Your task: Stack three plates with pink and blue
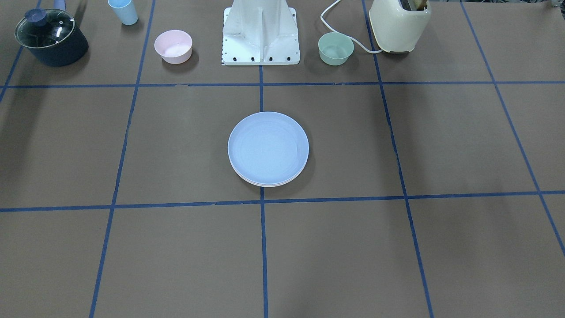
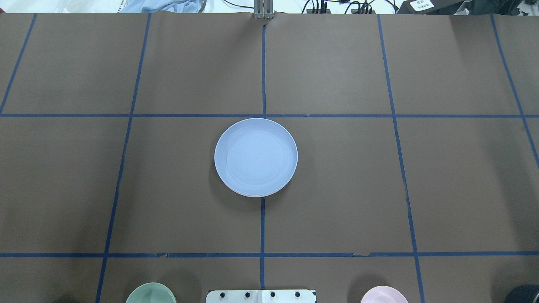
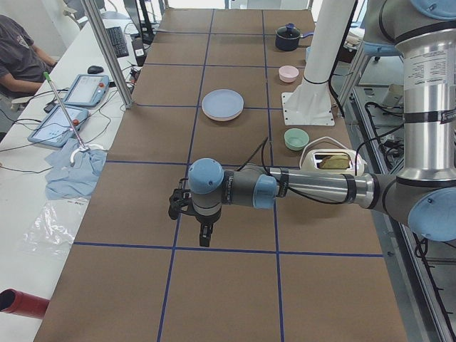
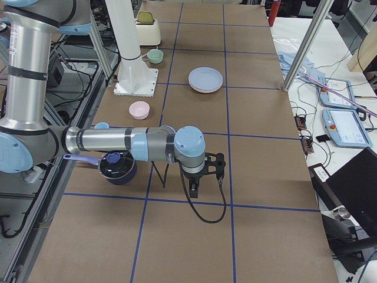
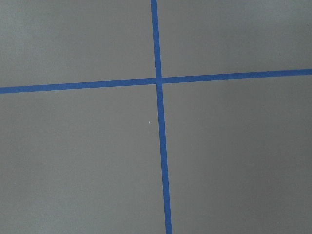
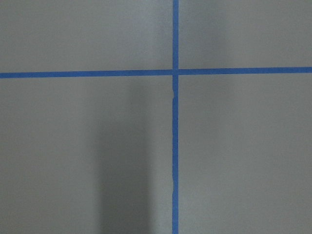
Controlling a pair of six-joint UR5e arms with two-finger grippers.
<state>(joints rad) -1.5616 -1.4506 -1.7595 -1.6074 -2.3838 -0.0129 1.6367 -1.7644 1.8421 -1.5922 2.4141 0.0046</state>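
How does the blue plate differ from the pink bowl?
Shape: the blue plate is wide and shallow; the pink bowl is narrower and deep. Colour: the plate is pale blue, the bowl pale pink. Place: the plate tops a stack in the middle of the table, other rims showing beneath; the bowl stands alone near the robot's base. Both are round, upright and empty.

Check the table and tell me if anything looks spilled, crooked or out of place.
Nothing stands out. The blue plate lies flat atop the other plates, rims closely aligned. The pink bowl, green bowl, cup and lidded pot all stand upright.
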